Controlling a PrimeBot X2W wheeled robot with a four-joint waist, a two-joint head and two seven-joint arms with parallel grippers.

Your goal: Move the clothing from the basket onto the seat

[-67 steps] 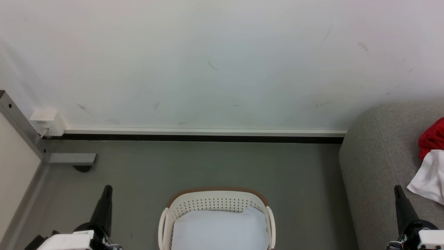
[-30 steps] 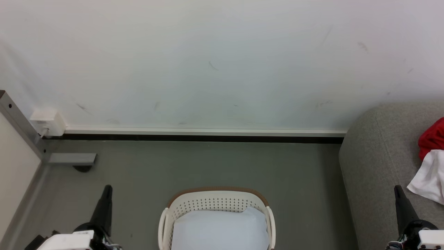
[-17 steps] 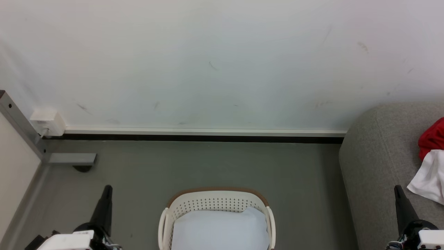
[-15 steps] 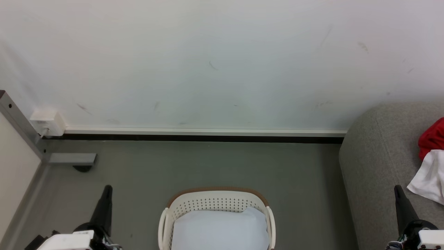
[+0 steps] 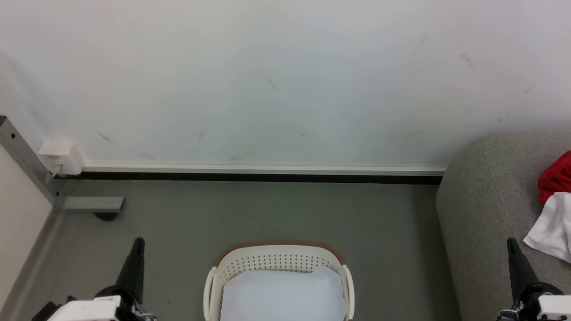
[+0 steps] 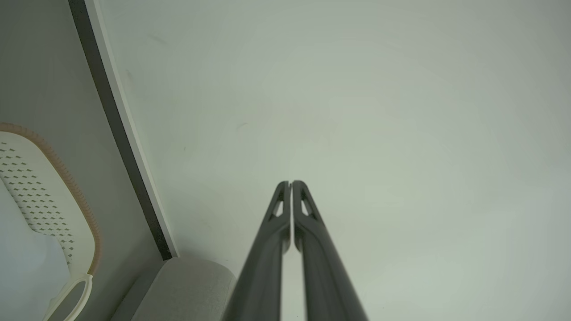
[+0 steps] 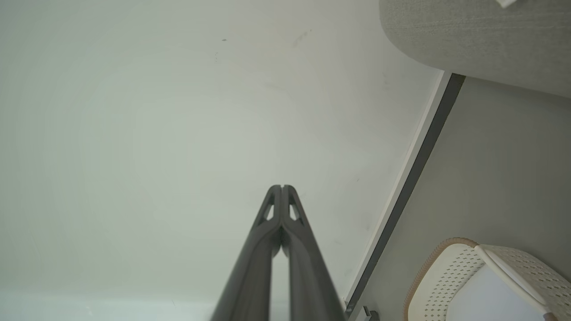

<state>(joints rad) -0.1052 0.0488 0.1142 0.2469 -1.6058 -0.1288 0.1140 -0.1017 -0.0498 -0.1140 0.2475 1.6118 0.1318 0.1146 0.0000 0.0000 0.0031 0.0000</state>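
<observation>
The white perforated basket (image 5: 276,259) with a tan rim stands on the floor at the bottom middle, and a pale bluish-white pad (image 5: 283,294) lies inside it. On the grey seat (image 5: 486,209) at the right lie the clothing pieces: a red garment (image 5: 555,177) and a white one (image 5: 552,228). My left gripper (image 5: 138,241) is shut and empty, left of the basket. My right gripper (image 5: 510,241) is shut and empty, in front of the seat. The wrist views show the left gripper (image 6: 291,183) and right gripper (image 7: 282,187) with tips together, pointing at the wall.
A white wall (image 5: 276,80) with a dark baseboard (image 5: 250,178) runs across the back. At the left stand a metal post (image 5: 26,162), a white socket box (image 5: 61,157) and a metal foot (image 5: 93,204). Grey floor (image 5: 276,209) lies between basket and wall.
</observation>
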